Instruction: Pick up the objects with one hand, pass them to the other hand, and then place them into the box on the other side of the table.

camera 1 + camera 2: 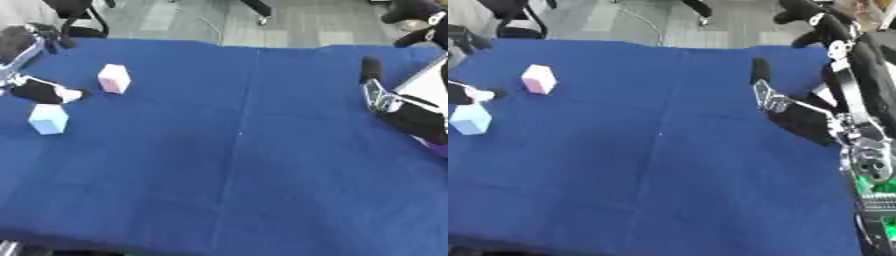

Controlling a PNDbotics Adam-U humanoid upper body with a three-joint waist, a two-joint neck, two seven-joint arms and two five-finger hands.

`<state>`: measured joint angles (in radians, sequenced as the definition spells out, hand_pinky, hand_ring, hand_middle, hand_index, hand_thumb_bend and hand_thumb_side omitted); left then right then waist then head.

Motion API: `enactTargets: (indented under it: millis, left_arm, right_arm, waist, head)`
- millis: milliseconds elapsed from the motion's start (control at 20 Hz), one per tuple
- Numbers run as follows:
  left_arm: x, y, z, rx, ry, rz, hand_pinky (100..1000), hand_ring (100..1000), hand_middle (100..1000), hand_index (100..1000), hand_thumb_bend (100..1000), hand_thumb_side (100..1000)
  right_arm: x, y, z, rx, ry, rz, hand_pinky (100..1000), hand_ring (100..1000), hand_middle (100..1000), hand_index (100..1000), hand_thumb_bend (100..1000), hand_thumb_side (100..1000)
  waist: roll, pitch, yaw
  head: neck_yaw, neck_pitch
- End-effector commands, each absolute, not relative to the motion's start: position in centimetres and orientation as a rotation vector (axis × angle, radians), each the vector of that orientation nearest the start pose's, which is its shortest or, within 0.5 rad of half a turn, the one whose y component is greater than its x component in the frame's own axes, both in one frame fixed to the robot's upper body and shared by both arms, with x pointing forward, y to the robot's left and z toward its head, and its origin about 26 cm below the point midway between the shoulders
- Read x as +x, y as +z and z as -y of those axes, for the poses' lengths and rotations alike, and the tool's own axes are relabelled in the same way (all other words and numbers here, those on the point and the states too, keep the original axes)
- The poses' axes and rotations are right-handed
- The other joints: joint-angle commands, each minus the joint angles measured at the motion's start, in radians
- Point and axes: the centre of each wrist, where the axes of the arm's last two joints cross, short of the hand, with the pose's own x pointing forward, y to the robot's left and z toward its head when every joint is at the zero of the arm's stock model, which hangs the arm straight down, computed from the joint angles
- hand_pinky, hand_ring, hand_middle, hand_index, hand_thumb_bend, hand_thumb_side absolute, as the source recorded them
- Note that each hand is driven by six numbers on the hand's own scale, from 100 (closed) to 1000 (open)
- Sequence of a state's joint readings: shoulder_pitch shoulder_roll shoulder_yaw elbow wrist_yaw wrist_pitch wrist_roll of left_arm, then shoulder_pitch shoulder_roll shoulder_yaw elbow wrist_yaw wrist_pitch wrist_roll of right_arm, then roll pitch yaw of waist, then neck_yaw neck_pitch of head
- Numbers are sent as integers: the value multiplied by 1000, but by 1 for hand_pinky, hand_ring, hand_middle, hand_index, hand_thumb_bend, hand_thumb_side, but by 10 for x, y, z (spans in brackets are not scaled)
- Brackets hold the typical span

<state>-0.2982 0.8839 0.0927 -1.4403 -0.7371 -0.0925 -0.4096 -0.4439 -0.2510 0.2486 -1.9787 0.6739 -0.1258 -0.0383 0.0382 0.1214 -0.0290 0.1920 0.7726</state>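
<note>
Near the table's [245,165] left edge the left hand [39,91] is raised above the smooth blue cloth, holding nothing; whether its fingers are curled I cannot tell. A pale blue cube [48,119] sits just before it, a pink block [114,78] just beyond. By the right edge, the right hand [785,107] hovers with straight, released fingers.

Blue-clothed table [245,165]; pink block [114,78] and pale blue block [48,119] at its left
</note>
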Motion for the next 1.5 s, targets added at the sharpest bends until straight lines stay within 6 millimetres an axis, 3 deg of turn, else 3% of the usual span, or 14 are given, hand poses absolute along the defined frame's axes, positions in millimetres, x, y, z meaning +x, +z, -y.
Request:
enactTargets:
  millis: [50, 550, 1050, 1500]
  left_arm:
    - [330, 213, -487, 1074, -1357, 873, 789, 662, 684, 784, 536, 310]
    - [352, 183, -506, 961, -1305, 708, 782, 655, 679, 780, 368, 195]
    - [362, 163, -505, 950, -1324, 627, 805, 702, 728, 830, 428, 214]
    - [361, 161, -511, 1032, -1309, 621, 810, 706, 731, 833, 427, 210]
  right_arm:
    - [300, 219, 172, 819, -1157, -3233, 616, 840, 715, 904, 108, 328]
    - [299, 217, 170, 809, -1168, -3249, 614, 842, 715, 906, 100, 342]
    - [299, 216, 169, 798, -1166, -3261, 612, 843, 715, 907, 100, 353]
    - [299, 217, 169, 795, -1168, -3260, 612, 844, 716, 907, 100, 357]
  waist:
    - [15, -22, -3]
    - [7, -16, -11]
    - [4, -8, -16]
    - [3, -5, -18]
  head:
    - [0, -3]
    - [0, -3]
    - [-9, -3]
    - [-15, -3]
